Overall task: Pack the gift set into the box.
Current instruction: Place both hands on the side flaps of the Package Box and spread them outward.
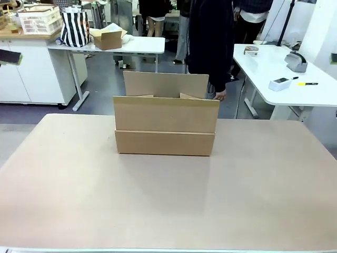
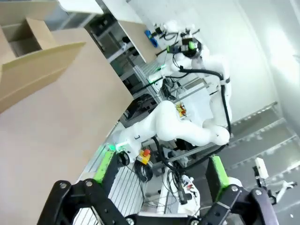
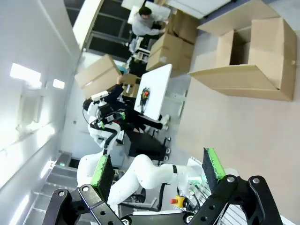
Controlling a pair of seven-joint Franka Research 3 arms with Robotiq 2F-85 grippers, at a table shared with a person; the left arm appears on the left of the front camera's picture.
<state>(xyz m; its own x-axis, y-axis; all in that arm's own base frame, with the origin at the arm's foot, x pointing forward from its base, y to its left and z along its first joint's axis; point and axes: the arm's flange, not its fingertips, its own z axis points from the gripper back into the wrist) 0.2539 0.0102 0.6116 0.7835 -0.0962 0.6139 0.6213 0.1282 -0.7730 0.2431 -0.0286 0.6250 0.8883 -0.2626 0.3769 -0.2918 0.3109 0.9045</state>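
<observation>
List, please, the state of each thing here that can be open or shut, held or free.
box: top flaps open, no claw on it
left claw: open, empty
right claw: open, empty

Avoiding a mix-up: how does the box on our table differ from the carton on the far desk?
The box stands on the tan table, flaps raised; the carton sits on a white desk. The carton holds white paper; the box shows none. Both are brown cardboard.

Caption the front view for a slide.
Open cardboard box on the tan table, a person standing in the background.
</observation>
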